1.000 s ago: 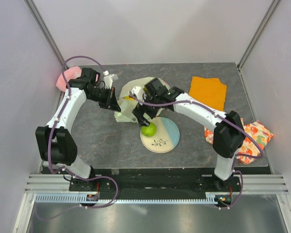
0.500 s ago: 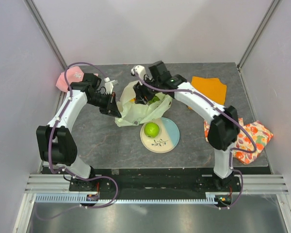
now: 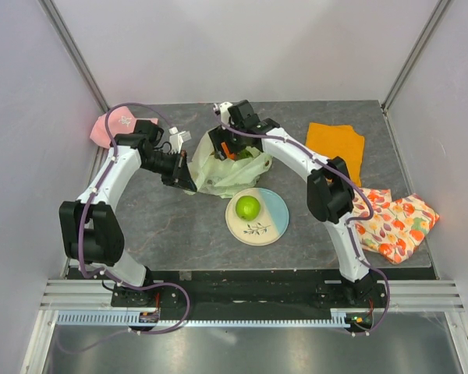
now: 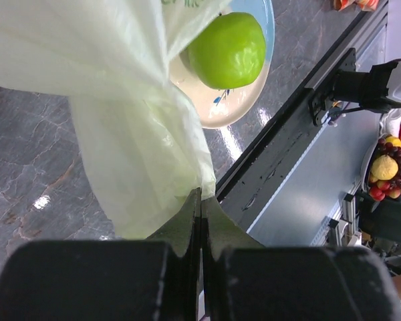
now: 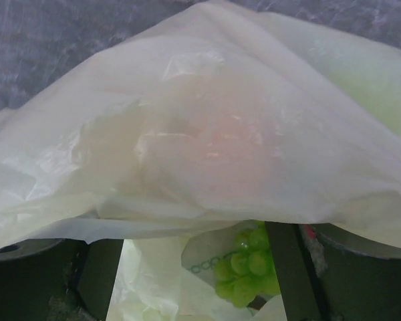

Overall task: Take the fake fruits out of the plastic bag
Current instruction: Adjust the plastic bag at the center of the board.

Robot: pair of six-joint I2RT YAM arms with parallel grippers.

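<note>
Left tool (image 4: 201, 195) pinches the plastic bag (image 4: 120, 100) edge near the plate (image 4: 222, 112) rim

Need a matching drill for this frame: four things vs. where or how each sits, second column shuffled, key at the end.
Things:
1. green apple
2. orange cloth
3. left gripper
4. pink cap

Places or states:
A. shut on a fold of the plastic bag
B. at the back left corner of the table
C. on the plate
D. lying flat at the back right of the table

Pairs: 1-C, 2-D, 3-A, 4-B
</note>
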